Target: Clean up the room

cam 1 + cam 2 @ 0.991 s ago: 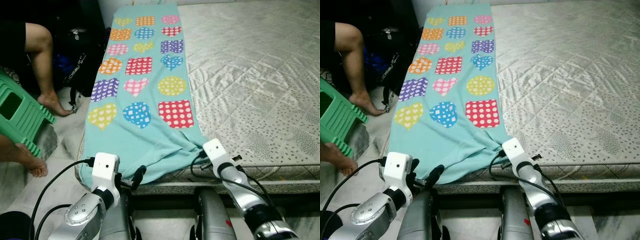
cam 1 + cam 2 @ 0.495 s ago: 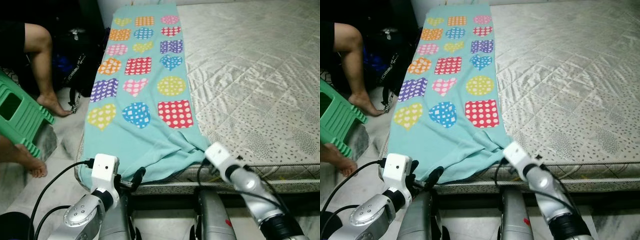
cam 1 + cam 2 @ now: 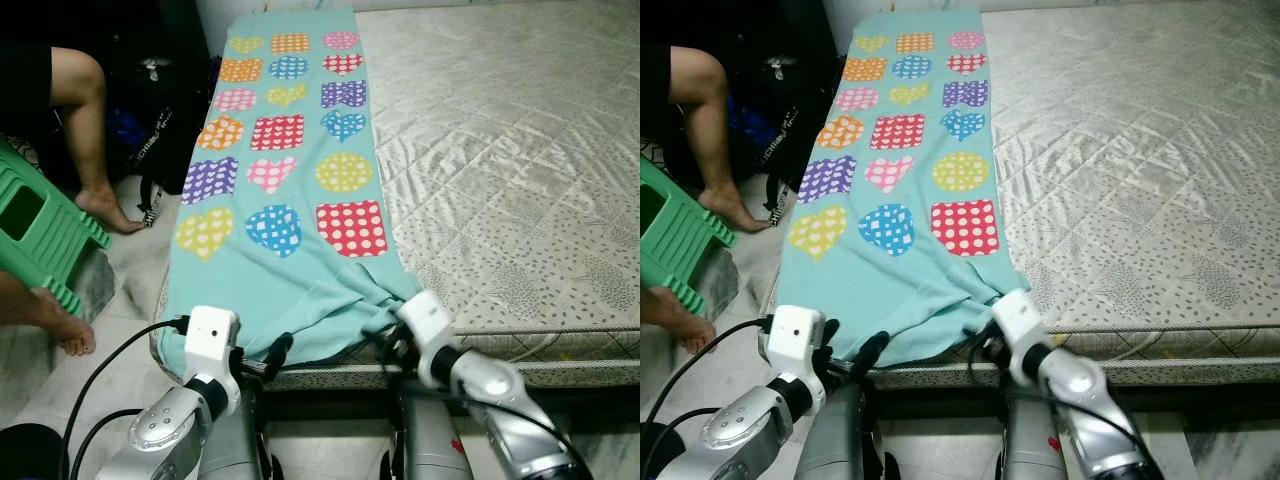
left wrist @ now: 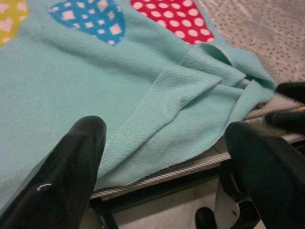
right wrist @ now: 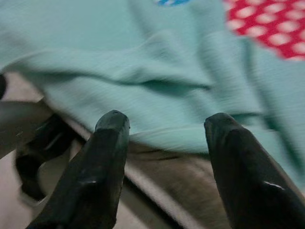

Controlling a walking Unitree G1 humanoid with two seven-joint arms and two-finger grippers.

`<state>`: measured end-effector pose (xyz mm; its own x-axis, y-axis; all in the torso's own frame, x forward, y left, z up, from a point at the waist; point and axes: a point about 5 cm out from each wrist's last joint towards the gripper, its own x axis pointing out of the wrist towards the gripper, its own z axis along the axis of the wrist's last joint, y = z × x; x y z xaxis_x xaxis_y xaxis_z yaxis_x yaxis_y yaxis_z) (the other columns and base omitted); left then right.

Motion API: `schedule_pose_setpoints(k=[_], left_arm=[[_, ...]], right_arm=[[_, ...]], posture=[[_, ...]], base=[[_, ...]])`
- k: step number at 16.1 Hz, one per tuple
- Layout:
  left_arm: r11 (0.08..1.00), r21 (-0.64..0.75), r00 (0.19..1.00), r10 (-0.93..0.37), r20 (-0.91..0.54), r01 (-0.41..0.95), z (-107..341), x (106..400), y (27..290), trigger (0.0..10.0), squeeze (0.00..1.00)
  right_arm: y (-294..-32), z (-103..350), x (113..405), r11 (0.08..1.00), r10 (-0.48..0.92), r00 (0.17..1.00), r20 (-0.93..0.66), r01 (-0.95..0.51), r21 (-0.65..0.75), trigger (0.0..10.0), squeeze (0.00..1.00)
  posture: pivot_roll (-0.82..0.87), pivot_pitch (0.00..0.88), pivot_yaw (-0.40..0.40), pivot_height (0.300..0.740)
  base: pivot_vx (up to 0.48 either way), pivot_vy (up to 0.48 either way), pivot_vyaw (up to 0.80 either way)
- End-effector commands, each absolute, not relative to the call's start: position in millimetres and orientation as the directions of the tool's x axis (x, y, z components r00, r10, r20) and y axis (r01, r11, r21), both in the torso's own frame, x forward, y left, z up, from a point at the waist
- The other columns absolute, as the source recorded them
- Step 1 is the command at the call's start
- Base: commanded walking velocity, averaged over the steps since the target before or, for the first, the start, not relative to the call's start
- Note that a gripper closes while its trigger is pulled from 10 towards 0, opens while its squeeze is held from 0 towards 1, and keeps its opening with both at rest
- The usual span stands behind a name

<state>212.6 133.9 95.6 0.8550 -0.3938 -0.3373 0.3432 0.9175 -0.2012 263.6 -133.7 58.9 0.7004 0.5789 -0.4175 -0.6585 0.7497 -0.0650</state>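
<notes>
While both your grippers hang spread at the mattress (image 3: 500, 150) edge, the blanket's (image 3: 270, 270) rumpled hem (teal fleece) lies just ahead of the left gripper (image 4: 167, 157) and right gripper (image 5: 162, 143), ungrasped.

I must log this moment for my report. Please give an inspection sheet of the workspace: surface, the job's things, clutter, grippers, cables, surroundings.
Surface: mattress, grey patterned quilted cover, bare on the robot's right.
Job's things: blanket, turquoise with coloured dotted shapes, spread along the mattress's left edge; near corner bunched and folded.
Clutter: nothing seen on the mattress.
Grippers: left gripper open at the blanket's near hem; right gripper open at the bunched corner. Neither holds cloth.
Cables: black cable loops from the left wrist.
Surroundings: green stool, a person's legs, black bag beside the bed.
</notes>
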Motion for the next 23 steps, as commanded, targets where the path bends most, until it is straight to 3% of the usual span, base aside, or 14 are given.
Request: schedule_pose_setpoints(k=[1, 3, 4, 5, 8, 14, 17, 18, 19, 23], left_arm=[[0.917, -0.205, 0.849, -0.396, -0.350, 0.343, 93.3, 212.6, 135.2, 10.0, 0.00], [0.914, -0.206, 0.848, -0.401, -0.346, 0.349, 94.0, 214.7, 133.5, 10.0, 0.00], [0.914, -0.206, 0.848, -0.402, -0.345, 0.350, 94.2, 214.9, 133.1, 10.0, 0.00], [0.912, -0.206, 0.846, -0.408, -0.343, 0.356, 95.1, 215.0, 131.7, 10.0, 0.00], [0.912, -0.205, 0.846, -0.406, -0.345, 0.354, 95.0, 214.7, 132.7, 10.0, 0.00], [0.911, -0.205, 0.844, -0.411, -0.345, 0.359, 94.8, 215.7, 130.3, 10.0, 0.00], [0.909, -0.205, 0.844, -0.413, -0.343, 0.362, 95.2, 216.5, 129.0, 10.0, 0.00], [0.910, -0.204, 0.845, -0.411, -0.343, 0.361, 95.5, 215.9, 129.8, 10.0, 0.00], [0.912, -0.202, 0.846, -0.408, -0.343, 0.358, 95.5, 215.7, 130.7, 10.0, 0.00], [0.915, -0.200, 0.849, -0.399, -0.347, 0.349, 94.7, 213.8, 131.8, 10.0, 0.00]], right_arm=[[-118.9, 57.4, 256.7, 0.696, 0.633, 0.638, -0.438, -0.717, -0.037, 10.0, 1.00], [-100.8, 50.9, 266.2, 0.751, 0.559, 0.686, -0.466, -0.657, -0.065, 10.0, 1.00], [-95.6, 51.5, 267.4, 0.755, 0.562, 0.685, -0.462, -0.654, -0.052, 10.0, 1.00], [-73.8, 54.8, 268.9, 0.752, 0.590, 0.667, -0.454, -0.659, 0.009, 10.0, 1.00], [-52.9, 52.9, 275.7, 0.805, 0.541, 0.702, -0.463, -0.591, 0.044, 10.0, 1.00], [-45.0, 32.5, 291.2, 0.930, 0.315, 0.761, -0.567, -0.368, 0.021, 10.0, 1.00], [-43.1, 29.9, 299.6, 0.950, 0.239, 0.764, -0.599, -0.313, -0.020, 10.0, 1.00], [-51.4, 31.1, 304.7, 0.963, 0.167, 0.786, -0.595, -0.260, -0.074, 10.0, 0.36], [-57.5, 30.8, 306.6, 0.966, 0.136, 0.794, -0.593, -0.239, -0.098, 10.0, 0.00], [-107.9, 32.5, 312.7, 0.963, -0.050, 0.830, -0.556, -0.107, -0.246, 10.0, 0.00]], posture=[[-0.01, 0.092, 0.078, 0.570], [-0.01, 0.094, 0.082, 0.570], [-0.01, 0.094, 0.082, 0.570], [-0.01, 0.094, 0.083, 0.570], [0.00, 0.091, 0.080, 0.570], [0.01, 0.089, 0.080, 0.570], [0.01, 0.085, 0.079, 0.570], [0.01, 0.085, 0.079, 0.570], [0.01, 0.085, 0.079, 0.570], [0.01, 0.088, 0.068, 0.570]], base=[[0.000, 0.000, 0.00], [0.000, 0.000, 0.00], [0.000, 0.000, 0.00], [0.000, 0.000, 0.00], [0.000, 0.000, 0.00], [0.000, 0.000, 0.00], [0.000, 0.000, 0.00], [0.000, 0.000, 0.00], [0.000, 0.000, 0.00], [0.000, 0.000, 0.00]])
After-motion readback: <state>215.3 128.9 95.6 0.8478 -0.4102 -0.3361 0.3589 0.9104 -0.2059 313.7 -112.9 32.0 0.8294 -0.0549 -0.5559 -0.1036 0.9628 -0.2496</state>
